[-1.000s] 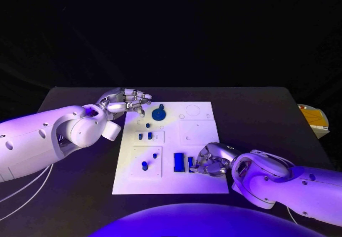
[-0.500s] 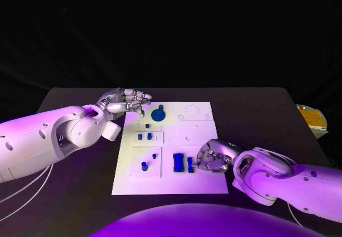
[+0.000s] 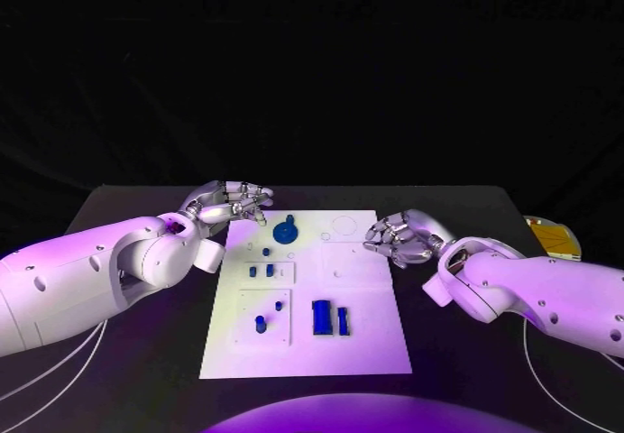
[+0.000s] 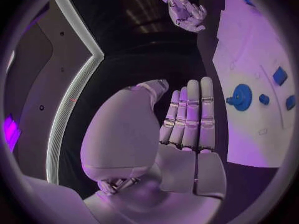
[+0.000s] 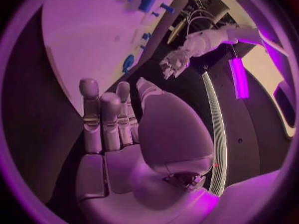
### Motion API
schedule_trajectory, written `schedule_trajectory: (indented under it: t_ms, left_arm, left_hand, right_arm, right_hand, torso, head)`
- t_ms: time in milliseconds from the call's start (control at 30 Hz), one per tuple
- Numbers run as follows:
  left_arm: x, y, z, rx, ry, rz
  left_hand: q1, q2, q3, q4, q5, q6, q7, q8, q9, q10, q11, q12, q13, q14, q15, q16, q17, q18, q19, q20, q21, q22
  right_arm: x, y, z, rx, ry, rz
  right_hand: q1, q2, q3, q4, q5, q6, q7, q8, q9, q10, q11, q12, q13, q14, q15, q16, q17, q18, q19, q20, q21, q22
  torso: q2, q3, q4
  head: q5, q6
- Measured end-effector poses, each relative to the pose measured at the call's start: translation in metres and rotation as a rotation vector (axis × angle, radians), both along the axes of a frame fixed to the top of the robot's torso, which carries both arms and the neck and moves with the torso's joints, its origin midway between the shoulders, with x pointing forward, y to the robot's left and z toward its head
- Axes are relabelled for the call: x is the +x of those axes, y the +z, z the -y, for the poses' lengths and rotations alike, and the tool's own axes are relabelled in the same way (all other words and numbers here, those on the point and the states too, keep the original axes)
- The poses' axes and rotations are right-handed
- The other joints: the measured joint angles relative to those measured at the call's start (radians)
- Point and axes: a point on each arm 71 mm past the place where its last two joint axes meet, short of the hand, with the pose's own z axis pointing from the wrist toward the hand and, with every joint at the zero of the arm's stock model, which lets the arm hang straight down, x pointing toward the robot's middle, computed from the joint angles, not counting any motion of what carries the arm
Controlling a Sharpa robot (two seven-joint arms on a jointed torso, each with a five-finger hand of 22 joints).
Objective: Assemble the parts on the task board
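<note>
The white task board [image 3: 364,347] lies in the middle of the table. A round blue part [image 3: 286,232] sits near its far edge. Two small blue parts [image 3: 261,269] stand mid-left, and two more [image 3: 267,316] lie nearer me. A wide blue block [image 3: 321,317] and a narrow blue bar [image 3: 344,318] lie side by side. My left hand [image 3: 232,200] hovers over the board's far left corner, holding nothing, its fingers [image 4: 190,114] stretched out. My right hand [image 3: 400,236] hangs at the board's right edge, empty, its fingers [image 5: 102,119] half curled.
A yellow-and-white object [image 3: 553,236] sits at the table's right edge. Bare black table [image 3: 117,194] surrounds the board on all sides. In the left wrist view the round blue part [image 4: 241,94] lies to the right of the fingertips.
My right hand has left the narrow blue bar near the board's front and moved up to the board's far right edge. The bar stays on the board. The camera has shifted.
</note>
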Motion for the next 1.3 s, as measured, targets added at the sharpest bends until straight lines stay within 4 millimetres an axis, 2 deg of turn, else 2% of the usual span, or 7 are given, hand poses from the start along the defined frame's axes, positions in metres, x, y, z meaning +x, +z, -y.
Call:
schedule_trajectory:
  t_ms: [233, 467, 600, 733, 833, 1033, 1300]
  left_arm:
    - [0.015, -0.01, -0.004, -0.04, 0.106, 0.018]
    - [0.027, -0.022, -0.009, -0.068, 0.203, 0.036]
    - [0.026, -0.021, -0.01, -0.066, 0.204, 0.034]
    - [0.023, -0.02, -0.003, -0.069, 0.197, 0.033]
    - [0.019, -0.018, 0.005, -0.072, 0.194, 0.033]
    - [0.006, -0.011, 0.026, -0.07, 0.215, 0.047]
    - [-0.013, -0.001, 0.047, -0.036, 0.296, 0.087]
  left_hand:
    - [-0.006, 0.006, -0.007, 0.01, 0.0, -0.025, -0.025, 0.002, -0.004, 0.038, 0.034, -0.178, -0.044, -0.056, 0.049, -0.36, -0.1, 0.0, -0.079, 0.068, -0.314, -0.212]
    - [-0.019, 0.019, -0.037, 0.003, -0.003, -0.014, -0.05, -0.061, -0.056, 0.057, 0.032, -0.38, -0.045, -0.089, 0.071, -0.599, -0.143, 0.0, -0.088, 0.099, -0.532, -0.387]
    - [-0.226, 0.118, -0.25, -0.116, -0.103, -0.355, -0.118, -0.196, -0.156, -0.344, -0.047, -0.475, -0.073, -0.435, 0.0, -0.741, -0.223, -0.082, -0.414, -0.026, -0.608, -0.494]
    - [-0.413, 0.173, -0.378, -0.189, -0.164, -0.565, -0.159, -0.278, -0.216, -0.586, -0.093, -0.528, -0.09, -0.644, -0.043, -0.823, -0.271, -0.125, -0.613, -0.102, -0.649, -0.556]
    - [-0.545, 0.193, -0.426, -0.215, -0.186, -0.643, -0.174, -0.308, -0.238, -0.676, -0.11, -0.548, -0.096, -0.722, -0.059, -0.853, -0.288, -0.142, -0.687, -0.131, -0.665, -0.579]
    - [-1.094, 0.218, -0.481, -0.249, -0.209, -0.737, -0.193, -0.343, -0.264, -0.783, -0.131, -0.568, -0.103, -0.814, -0.078, -0.889, -0.31, -0.157, -0.774, -0.164, -0.682, -0.606]
    - [-1.362, 0.228, -0.504, -0.261, -0.221, -0.774, -0.202, -0.358, -0.276, -0.826, -0.142, -0.578, -0.106, -0.85, -0.086, -0.9, -0.318, -0.157, -0.809, -0.181, -0.687, -0.618]
  right_arm:
    - [0.042, -0.004, 0.018, 0.181, -0.154, -0.01]
    - [0.068, -0.007, 0.025, 0.296, -0.248, -0.009]
    - [0.065, -0.006, 0.023, 0.303, -0.244, -0.013]
    - [0.06, -0.002, 0.016, 0.333, -0.243, -0.013]
    - [0.054, 0.004, 0.002, 0.376, -0.236, -0.013]
    - [0.035, 0.025, -0.03, 0.5, -0.245, 0.002]
    - [0.021, 0.04, -0.043, 0.582, -0.323, 0.025]
  right_hand:
    - [0.033, -0.012, 0.121, -0.004, -0.013, 0.006, 0.024, -0.073, -0.094, -0.034, 0.049, -0.323, -0.434, -0.211, 0.073, -0.511, -0.281, 0.0, -0.139, 0.069, -0.377, -0.317]
    - [0.033, -0.013, 0.173, -0.035, -0.02, -0.016, 0.041, -0.133, -0.17, -0.05, 0.085, -0.454, -0.664, -0.304, 0.126, -0.722, -0.421, 0.0, -0.288, 0.133, -0.488, -0.557]
    - [-0.178, 0.047, 0.003, -0.149, -0.081, -0.397, -0.039, -0.197, -0.376, -0.337, 0.02, -0.51, -0.78, -0.728, 0.076, -0.844, -0.599, -0.068, -0.677, 0.033, -0.517, -0.845]
    - [-0.36, 0.084, -0.101, -0.215, -0.117, -0.628, -0.09, -0.233, -0.497, -0.687, -0.021, -0.54, -0.84, -0.985, 0.043, -0.911, -0.7, -0.118, -0.907, -0.03, -0.529, -1.007]
    - [-0.529, 0.098, -0.141, -0.24, -0.13, -0.715, -0.109, -0.247, -0.543, -0.824, -0.036, -0.55, -0.863, -1.082, 0.03, -0.935, -0.739, -0.128, -0.994, -0.054, -0.536, -1.068]
    - [-1.048, 0.114, -0.184, -0.271, -0.142, -0.816, -0.131, -0.26, -0.596, -0.984, -0.054, -0.558, -0.889, -1.195, 0.015, -0.961, -0.783, -0.142, -1.095, -0.082, -0.541, -1.139]
    - [-1.292, 0.122, -0.202, -0.282, -0.147, -0.856, -0.144, -0.266, -0.62, -1.053, -0.061, -0.563, -0.901, -1.24, 0.006, -0.974, -0.802, -0.157, -1.136, -0.095, -0.545, -1.171]
  torso:
    - [-0.021, -0.0005, -0.0034]
    - [-0.034, 0.0061, -0.0044]
    - [-0.034, 0.0062, -0.0039]
    - [-0.037, 0.0096, 0.0004]
    - [-0.04, 0.014, 0.0061]
    - [-0.05, 0.0258, 0.0209]
    - [-0.054, 0.0314, 0.0278]
  head:
    - [0.0, 0.063]
    - [0.003, 0.126]
    - [0.004, 0.124]
    - [0.006, 0.139]
    - [0.008, 0.157]
    - [0.012, 0.196]
    - [0.013, 0.208]
